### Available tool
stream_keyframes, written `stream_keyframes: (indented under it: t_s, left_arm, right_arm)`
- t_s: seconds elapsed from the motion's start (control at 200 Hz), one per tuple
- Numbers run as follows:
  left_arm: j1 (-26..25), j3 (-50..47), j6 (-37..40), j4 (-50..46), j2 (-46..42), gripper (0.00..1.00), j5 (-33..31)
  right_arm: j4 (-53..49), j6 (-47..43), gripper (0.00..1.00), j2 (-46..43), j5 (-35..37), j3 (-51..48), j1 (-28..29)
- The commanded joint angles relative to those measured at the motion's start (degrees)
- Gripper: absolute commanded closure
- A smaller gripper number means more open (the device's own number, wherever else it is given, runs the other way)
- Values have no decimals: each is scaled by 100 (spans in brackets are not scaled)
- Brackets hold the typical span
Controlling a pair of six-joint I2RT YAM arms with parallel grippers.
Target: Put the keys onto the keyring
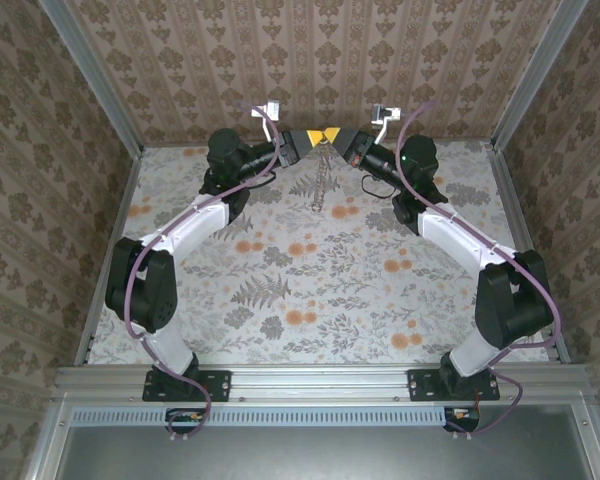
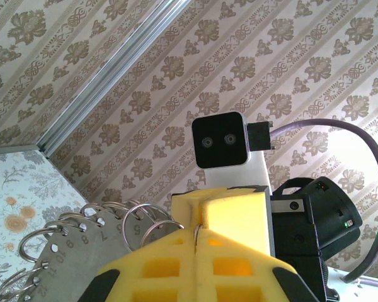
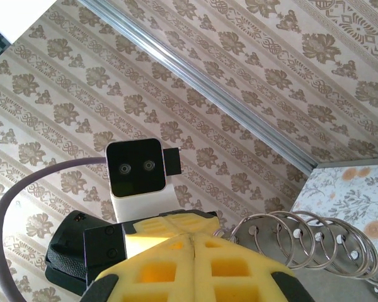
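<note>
My two grippers meet tip to tip, raised near the back wall: left gripper (image 1: 313, 136), right gripper (image 1: 332, 136). The keyring (image 1: 323, 178) dangles below them as a thin metal strand. Seen close, it is a row of wire rings (image 2: 138, 220) threaded through the holes of a grey numbered strip (image 2: 69, 255). My left gripper (image 2: 196, 234) is shut, and a thin ring edge shows pinched between its yellow pads. The right gripper (image 3: 192, 239) is shut with nothing showing in its seam, and the rings (image 3: 302, 242) sit just to its right. The keys are hidden.
The floral tabletop (image 1: 310, 290) lies well below the raised grippers. Patterned walls enclose it at the back and both sides, with metal corner rails (image 1: 90, 75). Each wrist camera faces the other arm's camera block (image 2: 220, 141) (image 3: 135, 167) at close range.
</note>
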Motion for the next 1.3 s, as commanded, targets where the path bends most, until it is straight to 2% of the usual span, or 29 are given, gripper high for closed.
stream_keyframes:
  t_s: [0.0,0.05,0.13,0.175,0.24,0.4,0.52,0.625,0.735,0.795,0.95,1.14,1.295]
  left_arm:
    - [-20,113,176,92,-169,100,91]
    - [8,140,306,-74,-201,92,123]
    - [75,162,540,-377,-288,72,209]
    - [75,162,677,-563,-355,66,263]
    - [326,160,869,-812,-448,57,365]
    - [595,338,1527,-1628,-608,45,686]
    - [688,731,2380,-2799,-654,38,945]
    - [710,1220,3187,-3926,-574,35,1222]
    - [752,1585,3656,-4649,-403,34,1450]
    - [790,1685,3661,-4698,-293,37,1629]
    - [815,1925,3606,-4741,-56,58,2106]
    - [761,1982,3480,-4643,86,59,2358]
    - [640,2002,3510,-4631,184,64,2469]
  right_arm:
    - [217,-23,100,49,-343,196,21]
    - [75,-120,100,65,-407,248,-19]
    - [-40,-188,100,121,-612,356,-135]
    - [-183,-251,100,157,-754,457,-213]
    - [-390,-386,100,214,-1003,598,-322]
    - [-1376,-1119,100,326,-1549,1030,-521]
    - [-2032,-1663,100,420,-1949,1343,-625]
    - [-3190,-2676,100,534,-2324,1808,-638]
    - [-4038,-3340,100,682,-2626,2145,-659]
    - [-4196,-3456,100,748,-2733,2217,-690]
    - [-3990,-3328,100,804,-2938,2130,-715]
    - [-3357,-2922,100,743,-2991,1819,-703]
    - [-3094,-2773,100,719,-2992,1694,-694]
